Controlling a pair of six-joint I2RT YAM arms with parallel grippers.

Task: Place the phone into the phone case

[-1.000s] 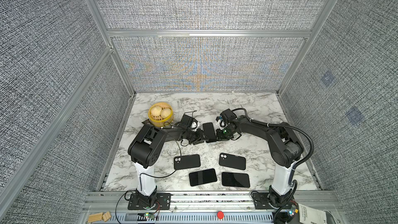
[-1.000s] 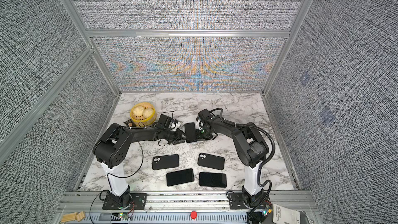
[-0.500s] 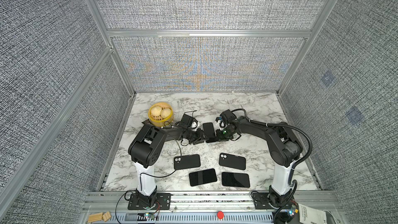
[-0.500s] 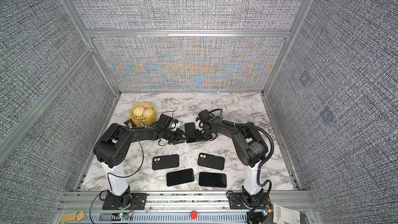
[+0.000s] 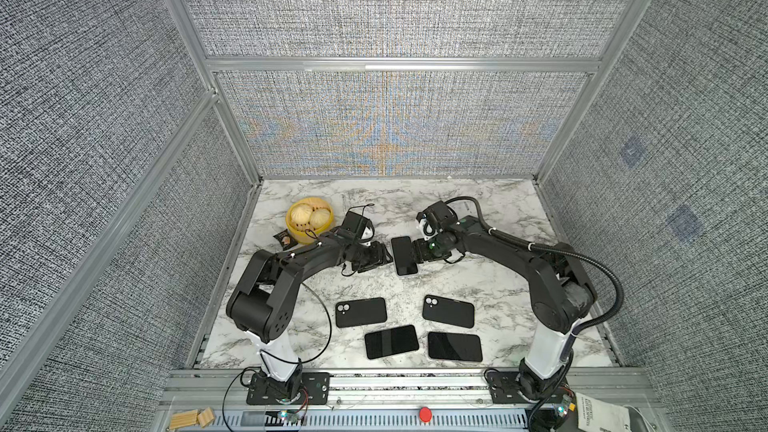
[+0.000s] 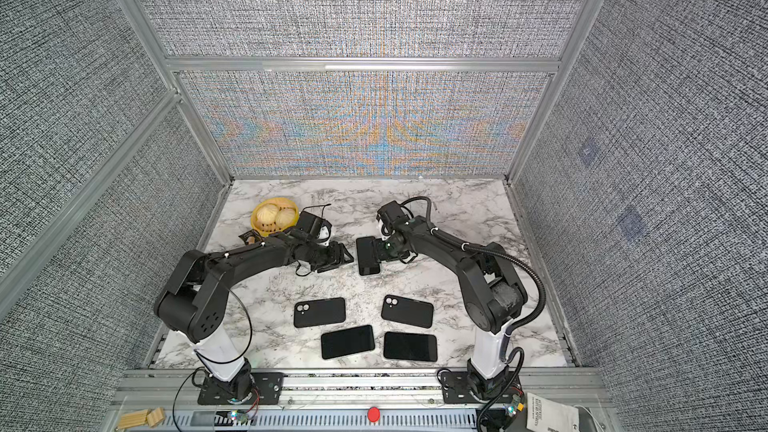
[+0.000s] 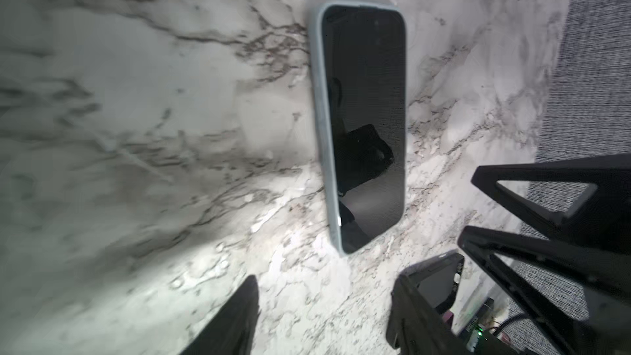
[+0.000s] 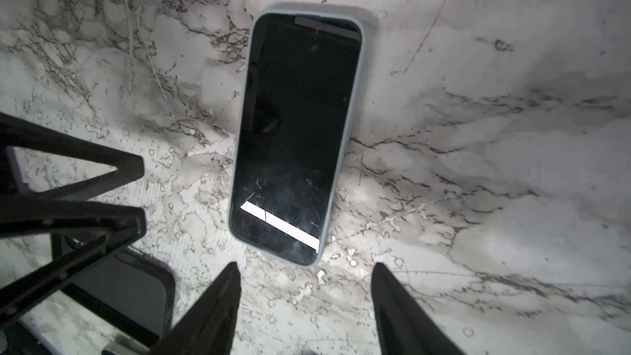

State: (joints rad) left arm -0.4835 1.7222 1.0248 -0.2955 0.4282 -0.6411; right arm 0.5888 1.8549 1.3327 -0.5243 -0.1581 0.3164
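Currently, left to right. Far-left on the marble table (image 5: 478, 284): yellow steamer basket (image 5: 296, 233) with two buns (image 5: 302, 214) in it, small dark packet (image 5: 284, 238) just beside its near-left side.

Next, the left gripper (image 5: 385, 258) sits low over mid-table, pointing right. In its wrist view the left gripper (image 7: 326, 278) is spread wide, with nothing between the fingers (image 7: 239, 319) and the tips short of the phone (image 7: 365, 124). By it a dark slab (image 8: 129, 298) with a rounded corner lies on the marble, partly under that gripper in the right wrist view; can't tell what it is.

Then the phone (image 5: 404, 257): flat, screen up, mid-table between both grippers, long axis running near to far. It sits inside the pale blue-grey phone case (image 7: 322, 131), whose rim shows along the screen edge in both wrist views; can't tell whether every corner is seated.

Just right of that, the right gripper (image 5: 415, 253) points left. Its wrist view shows the right gripper (image 8: 305, 264) likewise spread wide and empty, tips just short of the case end.

Near band, well apart from all that:
- left black slab (image 5: 360, 312), back up with camera holes
- left bare phone (image 5: 391, 341), screen up, just nearer and rightward
- right black slab (image 5: 449, 311), back up
- right bare phone (image 5: 455, 346), just nearer than it

Red button (image 5: 424, 414) on the front rail.
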